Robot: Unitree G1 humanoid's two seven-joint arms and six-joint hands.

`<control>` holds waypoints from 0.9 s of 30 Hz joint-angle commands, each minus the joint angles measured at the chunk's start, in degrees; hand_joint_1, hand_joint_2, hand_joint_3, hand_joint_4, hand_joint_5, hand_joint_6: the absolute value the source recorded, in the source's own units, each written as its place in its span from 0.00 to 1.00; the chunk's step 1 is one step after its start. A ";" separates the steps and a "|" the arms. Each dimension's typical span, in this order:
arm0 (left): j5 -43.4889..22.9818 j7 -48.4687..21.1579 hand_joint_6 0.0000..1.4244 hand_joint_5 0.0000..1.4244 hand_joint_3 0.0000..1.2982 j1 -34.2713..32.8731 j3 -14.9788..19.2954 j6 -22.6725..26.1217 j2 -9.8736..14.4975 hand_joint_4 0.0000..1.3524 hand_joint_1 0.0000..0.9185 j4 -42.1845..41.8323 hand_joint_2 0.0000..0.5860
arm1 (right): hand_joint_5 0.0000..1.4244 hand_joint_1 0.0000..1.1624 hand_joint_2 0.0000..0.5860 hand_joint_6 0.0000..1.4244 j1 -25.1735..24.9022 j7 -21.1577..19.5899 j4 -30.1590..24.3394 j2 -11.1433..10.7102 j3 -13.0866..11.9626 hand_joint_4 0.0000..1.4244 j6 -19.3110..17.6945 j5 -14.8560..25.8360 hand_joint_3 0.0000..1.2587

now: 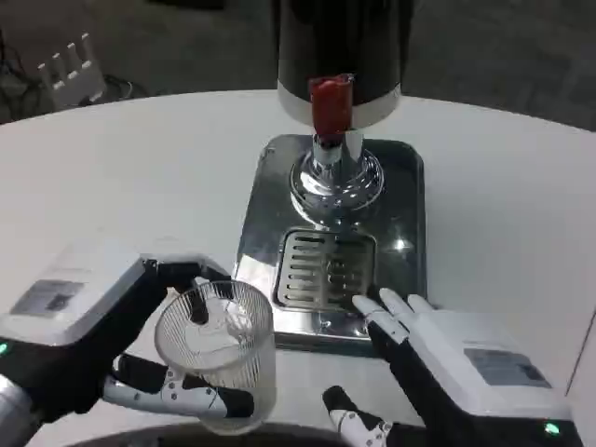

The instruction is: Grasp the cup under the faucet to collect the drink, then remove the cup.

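Observation:
A clear ribbed plastic cup [219,358] stands upright at the lower left, held by my left hand [88,345], whose fingers [177,396] wrap around its base and back. The cup is in front of and left of the drip grate [326,270]. The drink dispenser stands at the top centre with a red tap lever [331,102] above a chrome faucet [335,172]. My right hand [447,368] lies at the lower right, fingers apart and holding nothing, its fingertips [386,307] hovering above and in front of the front edge of the chrome base [410,223].
The white round table [121,186] spreads to both sides of the dispenser. A white rack-like object [70,65] sits beyond the table at the far left. A seam in the table top runs close to my right hand.

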 commanded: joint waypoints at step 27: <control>0.95 0.22 1.00 0.98 0.80 -3.66 -2.42 3.35 -1.14 0.87 0.56 -0.23 0.00 | 0.00 0.30 0.78 0.00 1.99 2.43 -2.46 2.73 -0.22 0.00 -0.13 -0.63 0.07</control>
